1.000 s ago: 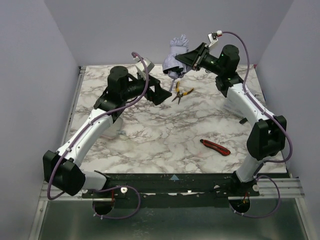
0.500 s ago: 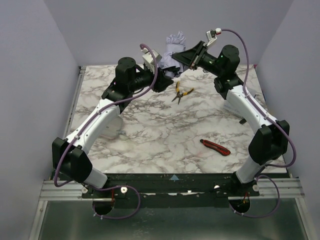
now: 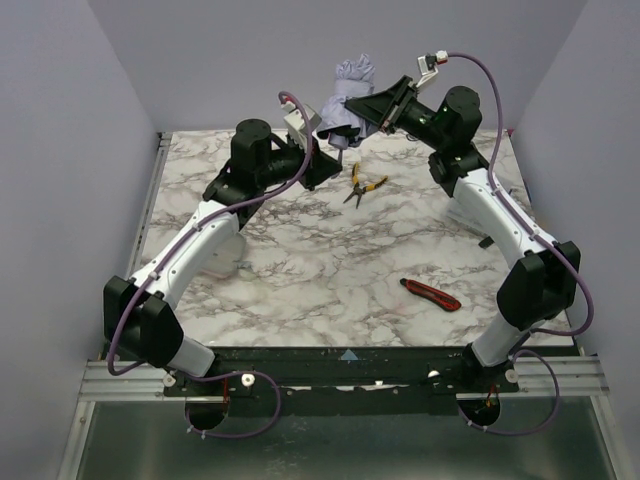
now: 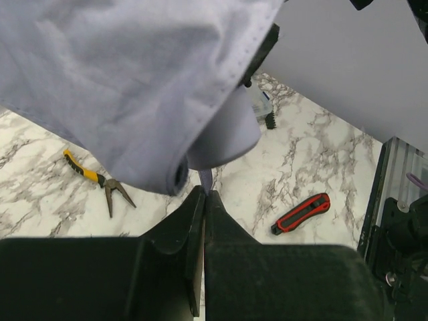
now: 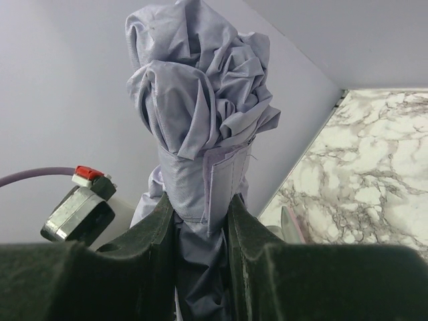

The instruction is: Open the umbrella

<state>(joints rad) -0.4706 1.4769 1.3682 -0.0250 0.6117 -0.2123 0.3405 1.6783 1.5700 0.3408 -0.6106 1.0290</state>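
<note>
Lavender fabric of the folded umbrella (image 3: 345,92) is bunched in the air above the far edge of the marble worktop (image 3: 300,270). The right hand (image 5: 202,207) clamps it around its strapped middle, a finger on each side. The left hand (image 4: 204,195) is pressed together, pinching the thin loop (image 4: 206,179) just under the handle (image 4: 224,137). Yellow-handled pliers (image 3: 362,186) and a red-and-black utility knife (image 3: 431,294) lie on the worktop, well apart.

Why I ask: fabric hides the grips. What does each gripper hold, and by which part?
The right gripper clamps the umbrella around its strapped, folded canopy. The left gripper is shut on the thin loop just below the handle.
</note>
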